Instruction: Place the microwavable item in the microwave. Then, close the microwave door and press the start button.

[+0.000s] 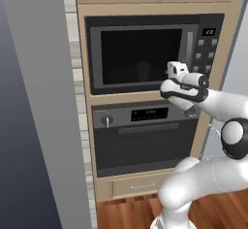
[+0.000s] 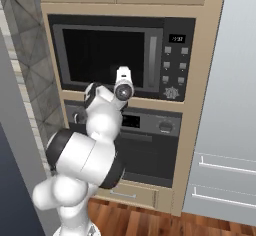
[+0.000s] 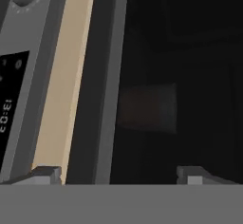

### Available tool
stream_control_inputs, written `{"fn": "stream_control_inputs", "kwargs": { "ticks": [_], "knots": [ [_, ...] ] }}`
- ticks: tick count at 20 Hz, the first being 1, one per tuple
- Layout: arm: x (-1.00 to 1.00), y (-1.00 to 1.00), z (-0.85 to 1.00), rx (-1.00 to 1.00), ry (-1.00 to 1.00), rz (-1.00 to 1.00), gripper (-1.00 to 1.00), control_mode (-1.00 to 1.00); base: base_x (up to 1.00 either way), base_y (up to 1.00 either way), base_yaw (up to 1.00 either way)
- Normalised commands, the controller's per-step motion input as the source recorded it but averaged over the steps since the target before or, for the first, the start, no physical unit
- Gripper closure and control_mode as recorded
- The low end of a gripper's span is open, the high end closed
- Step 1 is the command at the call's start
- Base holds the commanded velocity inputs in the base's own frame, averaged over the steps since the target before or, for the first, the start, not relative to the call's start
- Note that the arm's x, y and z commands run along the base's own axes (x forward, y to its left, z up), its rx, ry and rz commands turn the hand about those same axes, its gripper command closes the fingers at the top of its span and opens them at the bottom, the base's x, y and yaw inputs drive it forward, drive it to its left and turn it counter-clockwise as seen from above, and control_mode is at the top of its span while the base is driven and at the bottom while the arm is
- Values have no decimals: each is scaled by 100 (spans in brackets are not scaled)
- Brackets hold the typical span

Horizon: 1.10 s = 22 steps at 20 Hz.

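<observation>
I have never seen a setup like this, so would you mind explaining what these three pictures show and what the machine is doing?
This is a rendered kitchen. The white jointed thing is a robot arm on a base that drives. Two pictures come from cameras on the base, behind the arm to its left and right; the third comes from a camera on its hand, rolled sideways.

The arm faces a built-in microwave above an oven. The microwave door is shut, with its bar handle beside the button panel. Through the dark window a faint cup stands inside.

The gripper is open, holds nothing, and hovers close before the door's lower edge.
</observation>
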Motion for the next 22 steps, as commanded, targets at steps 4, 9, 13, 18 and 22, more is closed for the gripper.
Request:
{"fn": "stream_control_inputs", "kwargs": {
  "ticks": [4,9,13,18,22],
  "knots": [
    [-100,-67,24,3,-4,7,-100,-100,0,0,0],
    [-81,-95,26,7,0,2,-100,-100,0,0,0],
    [-22,-81,29,7,0,3,-100,-100,0,0,0],
    [11,-39,2,9,0,9,-100,-100,0,0,0],
    [20,-35,0,8,0,10,-100,-100,0,0,0]
  ]
}}
